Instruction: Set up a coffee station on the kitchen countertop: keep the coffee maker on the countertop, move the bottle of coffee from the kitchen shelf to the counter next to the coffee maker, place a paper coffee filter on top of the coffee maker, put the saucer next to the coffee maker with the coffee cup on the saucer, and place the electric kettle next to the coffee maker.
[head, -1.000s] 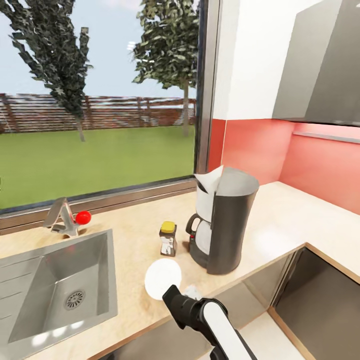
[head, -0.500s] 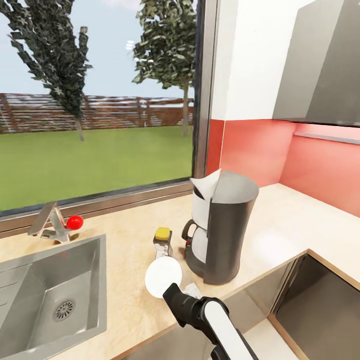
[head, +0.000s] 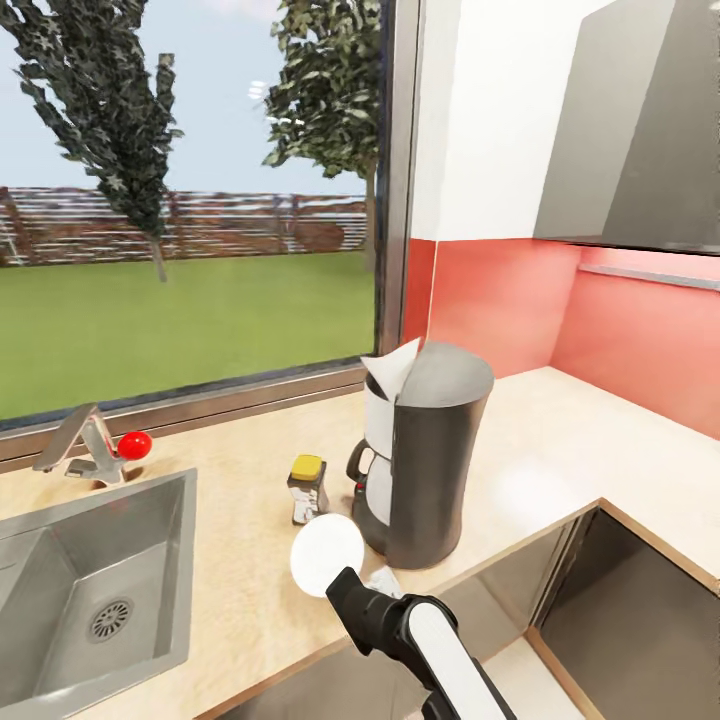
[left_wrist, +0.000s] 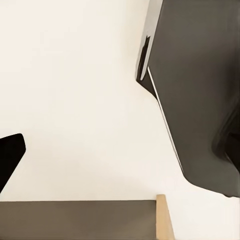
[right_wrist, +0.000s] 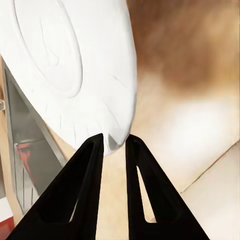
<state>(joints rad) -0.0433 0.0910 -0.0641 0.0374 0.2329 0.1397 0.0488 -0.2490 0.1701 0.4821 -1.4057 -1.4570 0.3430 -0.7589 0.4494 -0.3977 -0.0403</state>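
The dark grey coffee maker (head: 430, 455) stands on the light wood kitchen countertop (head: 560, 450) with its white carafe facing the sink. A folded paper coffee filter (head: 393, 368) rests on its top. The bottle of coffee (head: 307, 489), yellow-capped, stands just beside the coffee maker on the sink side. My right gripper (right_wrist: 114, 138) is shut on the rim of the white saucer (right_wrist: 70, 65). It holds the saucer (head: 327, 554) tilted above the counter's front, close to the coffee maker's base. By the left wrist view, my left gripper (left_wrist: 120, 150) hangs open over a pale floor.
A steel sink (head: 60, 560) with a faucet (head: 82, 442) and red knob (head: 134, 445) lies at the left. A window runs behind the counter and a red backsplash (head: 500, 300) fills the corner. A grey wall cabinet (head: 640, 130) hangs at upper right. Dark cabinet fronts (head: 640, 620) sit below.
The whole picture has shifted, so the camera moved: counter things slid left in view. The held saucer now sits nearer the coffee maker's base and the bottle. The grip is unchanged.
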